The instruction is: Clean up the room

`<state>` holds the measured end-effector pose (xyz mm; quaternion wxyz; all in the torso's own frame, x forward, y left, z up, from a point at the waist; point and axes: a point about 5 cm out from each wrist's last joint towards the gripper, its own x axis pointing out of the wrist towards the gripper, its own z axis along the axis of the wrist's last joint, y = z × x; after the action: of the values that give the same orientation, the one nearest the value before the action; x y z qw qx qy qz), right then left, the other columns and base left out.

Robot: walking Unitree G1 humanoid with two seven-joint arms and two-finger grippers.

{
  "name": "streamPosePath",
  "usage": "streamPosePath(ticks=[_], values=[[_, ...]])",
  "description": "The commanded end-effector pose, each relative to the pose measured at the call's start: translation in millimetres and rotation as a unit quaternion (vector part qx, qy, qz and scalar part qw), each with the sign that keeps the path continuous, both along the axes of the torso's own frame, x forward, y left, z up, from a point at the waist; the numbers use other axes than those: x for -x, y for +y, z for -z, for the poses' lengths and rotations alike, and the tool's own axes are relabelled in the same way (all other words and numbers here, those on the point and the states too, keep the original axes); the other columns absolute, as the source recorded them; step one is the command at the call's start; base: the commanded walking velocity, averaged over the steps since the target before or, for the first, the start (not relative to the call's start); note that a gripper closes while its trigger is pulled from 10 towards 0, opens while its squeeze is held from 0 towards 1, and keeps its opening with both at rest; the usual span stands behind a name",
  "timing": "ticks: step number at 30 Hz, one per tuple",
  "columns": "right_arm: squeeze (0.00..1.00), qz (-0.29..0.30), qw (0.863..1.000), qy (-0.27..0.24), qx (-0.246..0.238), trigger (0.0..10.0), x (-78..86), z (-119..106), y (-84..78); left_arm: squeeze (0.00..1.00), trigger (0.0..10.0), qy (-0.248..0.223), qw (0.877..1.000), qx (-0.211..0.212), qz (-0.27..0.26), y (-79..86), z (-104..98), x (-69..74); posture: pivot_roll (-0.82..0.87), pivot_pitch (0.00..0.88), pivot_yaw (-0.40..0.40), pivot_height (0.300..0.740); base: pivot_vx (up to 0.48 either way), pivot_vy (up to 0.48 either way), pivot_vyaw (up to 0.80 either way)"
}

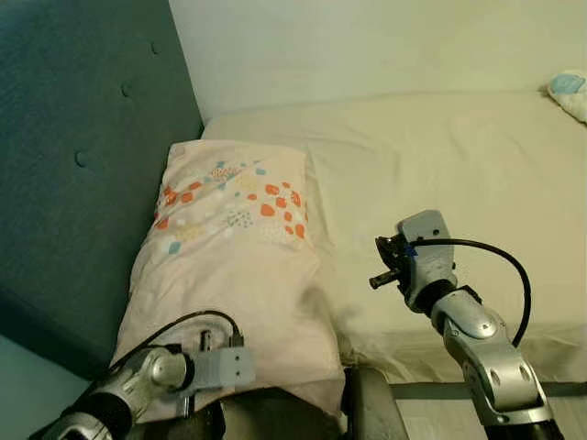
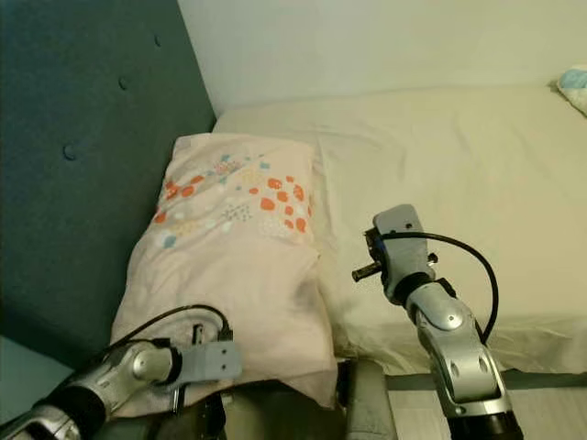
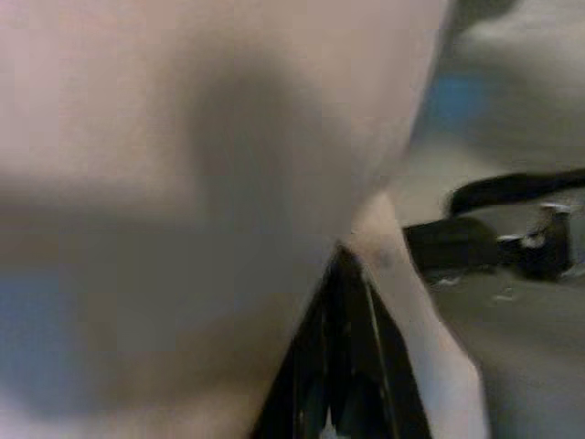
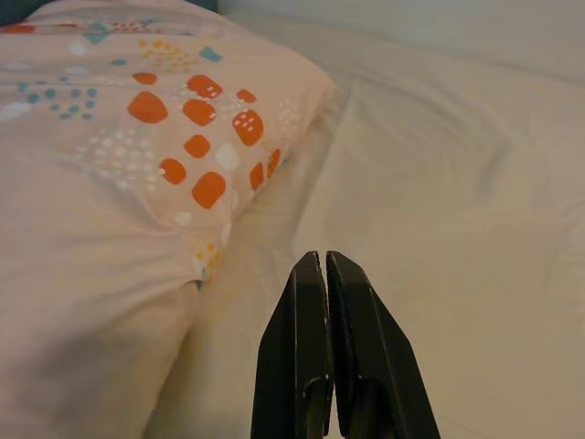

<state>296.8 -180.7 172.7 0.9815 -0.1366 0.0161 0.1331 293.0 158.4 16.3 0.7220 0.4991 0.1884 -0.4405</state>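
Two grippers are at work over a bed. The left gripper [image 3: 343, 366] is at the near end of a pale pink pillow [image 1: 229, 275], its black fingers pressed together with a fold of the pillowcase apparently pinched between them (the wrist view is blurred, so the hold itself is a judgement). The right gripper [image 4: 329, 357] hovers above the cream sheet [image 1: 440, 165] just beside the pillow's right edge, its two fingers closed against each other and holding nothing.

Moving outward, the pillow lies lengthwise along the teal padded headboard [image 1: 73, 137], its far half printed with orange and blue spots, its near end hanging past the edge of the mattress. A pale wall [image 1: 367, 46] rises behind the bed. Far off at the bed's right edge sits a small blue and white item [image 1: 570, 92], too small to identify.

As for progress, the pillow is at the headboard but looks not yet squared; straightening it and the wrinkled sheet probably remains.
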Motion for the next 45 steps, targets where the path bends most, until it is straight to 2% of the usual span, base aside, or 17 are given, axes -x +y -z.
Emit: streamPosePath(ticks=[1,5,10,20,25,26,27,28,30,33,35,36,40,41,42,44,45], values=[[0.0,0.002,1.0,0.003,-0.004,10.0,3.2,0,0.1,0.0,0.0,-0.013,0.999,-0.026,-0.02,9.4,2,-2.1,-0.17,0.247,0.055,0.596,0.0,0.0,0.0],[0.0,0.013,1.0,0.003,-0.009,10.0,7.3,-3,-3.6,0.0,0.0,-0.103,0.99,-0.069,-0.064,25.7,-28,-34.8,-0.18,0.251,0.061,0.596,0.0,0.0,0.0],[0.0,0.017,1.0,0.007,-0.011,10.0,9.0,-2,-3.8,0.0,0.0,-0.152,0.979,-0.103,-0.086,37.0,-45,-50.5,-0.19,0.251,0.062,0.596,0.0,0.0,0.0],[0.0,0.023,1.0,0.013,-0.011,10.0,8.8,-3,-2.2,0.0,0.0,-0.232,0.955,-0.151,-0.104,48.9,-70,-67.8,-0.19,0.256,0.054,0.596,0.0,0.0,0.0],[0.0,0.023,1.0,0.015,-0.012,10.0,9.4,-3,-1.1,0.0,0.0,-0.219,0.958,-0.149,-0.106,52.0,-66,-65.1,-0.19,0.253,0.059,0.596,0.0,0.0,0.0],[0.0,0.021,1.0,0.017,-0.012,10.0,9.8,-2,0.8,0.0,0.0,-0.167,0.971,-0.134,-0.103,54.8,-55,-56.4,-0.18,0.247,0.063,0.596,0.0,0.0,0.0],[0.0,0.021,1.0,0.017,-0.012,10.0,9.8,-2,0.8,0.0,0.0,-0.167,0.971,-0.134,-0.103,54.8,-55,-56.4,-0.18,0.247,0.063,0.596,0.0,0.0,0.0],[0.0,0.018,1.0,0.021,-0.015,10.0,10.2,0,2.8,0.0,0.0,-0.097,0.985,-0.117,-0.087,58.5,-42,-43.7,-0.17,0.243,0.066,0.596,0.0,0.0,0.0],[0.0,0.02,0.999,0.028,-0.03,10.0,7.4,3,4.1,0.0,0.0,-0.012,0.994,-0.09,-0.055,68.8,-31,-24.6,-0.15,0.233,0.057,0.596,0.0,0.0,0.0],[0.0,0.024,0.999,0.03,-0.037,10.0,5.7,4,3.9,0.0,0.0,0.004,0.996,-0.074,-0.046,71.6,-31,-20.8,-0.14,0.231,0.056,0.596,0.0,0.0,0.0],[0.0,0.025,0.997,0.041,-0.055,10.0,1.9,8,4.7,0.0,0.0,0.052,0.998,0.018,-0.038,73.9,-40,-14.2,-0.13,0.217,0.052,0.596,0.0,0.0,0.0],[0.0,0.021,0.997,0.049,-0.058,10.0,0.4,11,5.3,0.0,2.9,0.084,0.994,0.064,-0.025,77.5,-46,-7.4,-0.12,0.208,0.051,0.596,0.0,0.0,0.0],[0.0,0.016,0.996,0.058,-0.058,10.0,-1.1,15,6.2,0.0,3.3,0.125,0.986,0.115,-0.007,84.9,-56,4.4,-0.12,0.194,0.052,0.596,0.0,0.0,0.0],[0.0,0.016,0.996,0.058,-0.058,10.0,-1.1,15,6.2,0.0,3.3,0.125,0.986,0.115,-0.007,84.9,-56,4.4,-0.12,0.194,0.052,0.596,0.0,0.0,0.0],[0.0,0.014,0.996,0.064,-0.063,10.0,-1.1,17,6.7,0.0,0.0,0.138,0.979,0.149,-0.014,89.6,-65,9.7,-0.12,0.187,0.052,0.596,0.0,0.0,0.0],[0.0,0.012,0.995,0.064,-0.073,10.0,-1.9,17,7.7,0.0,0.0,0.121,0.95,0.279,-0.067,94.5,-95,7.0,-0.12,0.169,0.054,0.596,0.0,0.0,0.0],[0.0,0.012,0.995,0.064,-0.073,10.0,-1.9,17,7.7,0.0,0.0,0.121,0.95,0.279,-0.067,94.5,-95,7.0,-0.12,0.169,0.054,0.596,0.0,0.0,0.0]])
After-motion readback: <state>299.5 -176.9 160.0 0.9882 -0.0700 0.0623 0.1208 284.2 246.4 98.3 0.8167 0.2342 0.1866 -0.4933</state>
